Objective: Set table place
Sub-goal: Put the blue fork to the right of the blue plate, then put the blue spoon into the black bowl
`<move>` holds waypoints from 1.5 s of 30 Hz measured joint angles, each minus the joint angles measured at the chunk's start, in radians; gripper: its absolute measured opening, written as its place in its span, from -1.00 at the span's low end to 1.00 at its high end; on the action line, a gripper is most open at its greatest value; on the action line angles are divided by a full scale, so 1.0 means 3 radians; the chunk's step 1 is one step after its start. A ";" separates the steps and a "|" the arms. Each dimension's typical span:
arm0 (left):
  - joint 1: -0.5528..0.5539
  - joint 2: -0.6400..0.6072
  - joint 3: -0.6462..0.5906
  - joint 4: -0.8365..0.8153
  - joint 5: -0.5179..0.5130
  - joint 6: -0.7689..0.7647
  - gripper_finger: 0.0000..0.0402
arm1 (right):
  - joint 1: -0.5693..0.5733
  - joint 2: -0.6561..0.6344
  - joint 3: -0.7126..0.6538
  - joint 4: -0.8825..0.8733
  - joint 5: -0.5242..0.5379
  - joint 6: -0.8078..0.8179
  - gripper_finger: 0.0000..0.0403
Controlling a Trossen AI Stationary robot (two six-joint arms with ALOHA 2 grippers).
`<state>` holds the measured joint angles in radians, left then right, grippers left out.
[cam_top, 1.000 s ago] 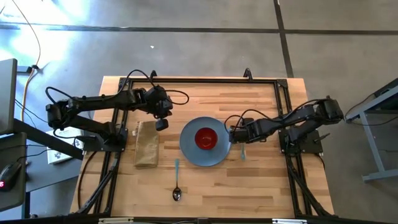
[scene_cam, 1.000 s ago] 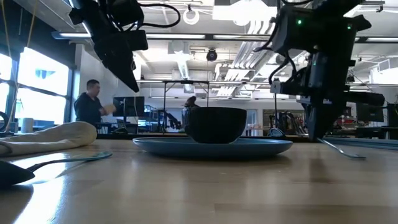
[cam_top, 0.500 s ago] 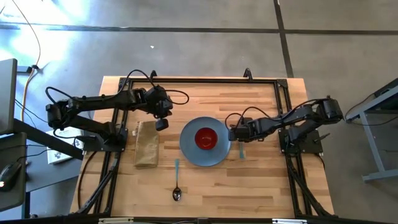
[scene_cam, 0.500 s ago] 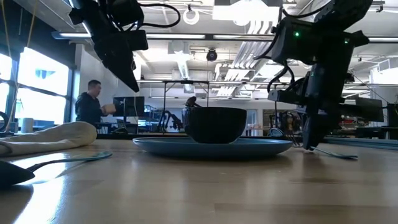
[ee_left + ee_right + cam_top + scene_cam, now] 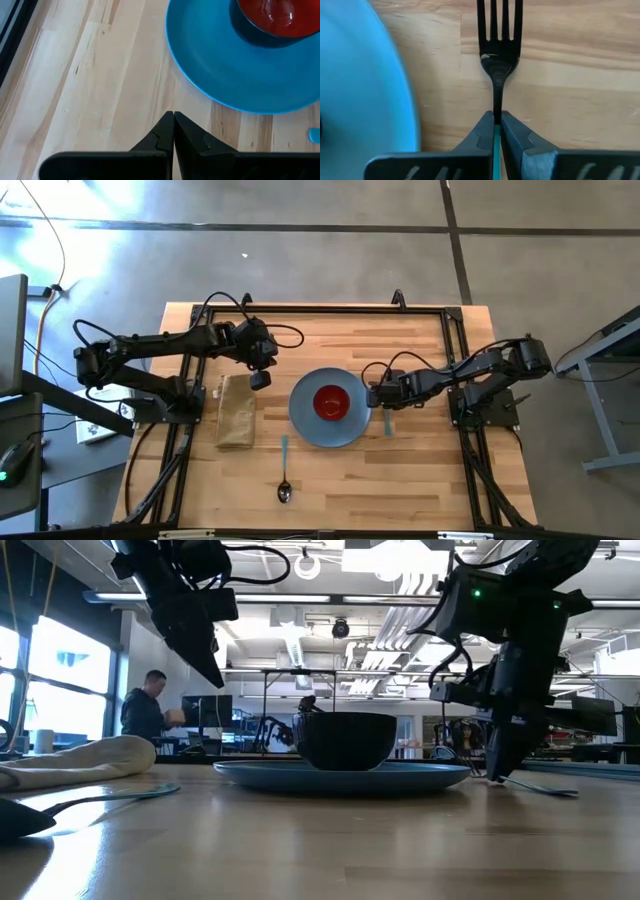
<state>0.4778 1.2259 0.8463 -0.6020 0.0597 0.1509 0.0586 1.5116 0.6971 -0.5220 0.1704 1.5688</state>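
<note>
We judge the setting half done: bowl [image 5: 331, 402] sits on the plate [image 5: 303, 425] at table [image 5: 420, 480] centre. Right end effector [image 5: 496, 129] grips the fork [image 5: 499, 30] at 3 o'clock. Spoon [image 5: 284, 477] waits at 7; left end effector [image 5: 173, 131], clenched empty, hovers at 10.

Two matte-black jointed arms trail looping black cables; each claw tapers into wedge-shaped fingers [image 5: 512, 135].

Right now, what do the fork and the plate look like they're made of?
The fork, clamped by the right gripper, looks like dark polished metal with a teal, probably plastic, handle. The plate is smooth, evenly blue and faintly glossy: glazed ceramic or plastic, hard to say.
</note>
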 joint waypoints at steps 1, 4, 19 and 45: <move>0.0000 0.0000 0.0000 0.0000 0.0000 0.0000 -1.00 | 0.0000 0.0000 0.0000 0.0009 -0.0012 0.0000 -1.00; 0.0000 0.0000 0.0000 -0.0001 0.0000 0.0000 -1.00 | 0.0000 0.0000 0.0000 0.0014 -0.0022 0.0000 -1.00; 0.0000 0.0000 0.0000 -0.0001 0.0000 0.0004 -1.00 | 0.0000 0.0000 0.0000 0.0011 -0.0027 -0.0024 -1.00; -0.0004 0.0000 0.0000 -0.0049 -0.0028 0.0001 -1.00 | 0.0000 0.0001 0.0332 -0.0251 0.0101 -0.0280 -0.66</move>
<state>0.4767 1.2259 0.8463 -0.6166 0.0512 0.1513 0.0586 1.5120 0.7967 -0.5974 0.2007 1.4847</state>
